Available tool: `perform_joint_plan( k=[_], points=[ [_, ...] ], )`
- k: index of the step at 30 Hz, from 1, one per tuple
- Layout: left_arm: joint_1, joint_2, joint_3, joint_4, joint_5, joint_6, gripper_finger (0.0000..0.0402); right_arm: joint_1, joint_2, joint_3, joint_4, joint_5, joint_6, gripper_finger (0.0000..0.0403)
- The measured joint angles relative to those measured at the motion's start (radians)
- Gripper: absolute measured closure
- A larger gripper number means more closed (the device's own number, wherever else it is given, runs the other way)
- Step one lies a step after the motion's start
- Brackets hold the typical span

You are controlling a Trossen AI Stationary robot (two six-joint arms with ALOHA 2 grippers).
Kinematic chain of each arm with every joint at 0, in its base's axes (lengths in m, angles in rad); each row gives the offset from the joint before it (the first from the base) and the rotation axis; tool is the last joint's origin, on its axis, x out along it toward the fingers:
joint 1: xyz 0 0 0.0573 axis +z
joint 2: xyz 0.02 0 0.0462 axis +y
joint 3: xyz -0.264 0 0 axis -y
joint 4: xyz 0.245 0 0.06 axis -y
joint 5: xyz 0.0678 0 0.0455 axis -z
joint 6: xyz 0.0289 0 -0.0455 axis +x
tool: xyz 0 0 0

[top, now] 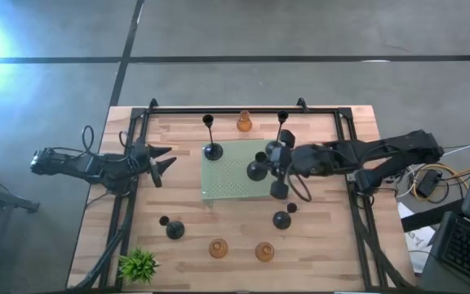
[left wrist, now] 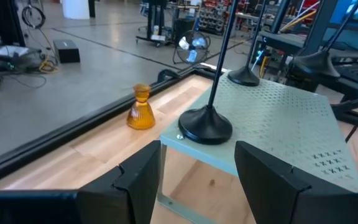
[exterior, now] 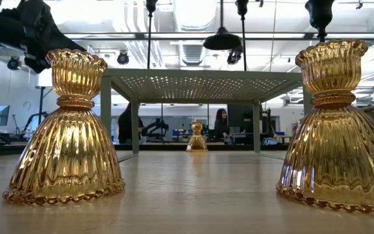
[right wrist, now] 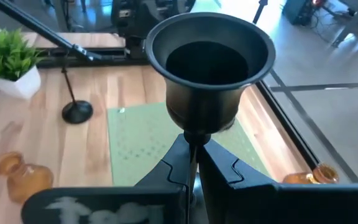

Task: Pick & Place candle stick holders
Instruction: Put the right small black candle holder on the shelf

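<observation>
Three amber holders [top: 244, 123] and five black holders [top: 212, 151] are sitting around the green platform [top: 235, 188]; right gripper [top: 277, 153], jaws clenched, is grasping one black stem at platform's 3 o'clock; left gripper [top: 163, 158] jaws released at 9 o'clock.

Five black metal candle stick holders with domed bases [top: 212, 151], three squat amber glass holders [top: 218, 248], one small green plant [top: 139, 264].

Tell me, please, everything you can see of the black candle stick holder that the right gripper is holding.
The black candle stick holder looks like matte dark metal: a wide, empty cup above a thin stem. The right gripper is shut on that stem just under the cup, over the pale green perforated platform near its right side. It appears upright. Its lower stem and base cannot be picked out.
</observation>
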Motion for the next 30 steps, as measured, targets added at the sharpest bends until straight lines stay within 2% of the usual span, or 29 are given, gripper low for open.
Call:
perform_joint_plan(
  k=[5, 16, 30],
  points=[
    [0.0, 0.0, 0.0, 0.032, -0.018, 0.045, 0.0193, -0.038, 0.034, 0.0, 0.039, 0.0, -0.003, 0.0392],
    [0.0, 0.001, 0.0, 0.033, -0.019, 0.045, 0.0193, -0.117, 0.072, -0.015, 0.046, 0.003, 0.031, 0.0392],
    [0.0, 0.001, 0.0, 0.032, -0.019, 0.042, 0.0193, -0.153, 0.057, -0.139, 0.178, 0.005, 0.085, 0.0392]
  ],
)
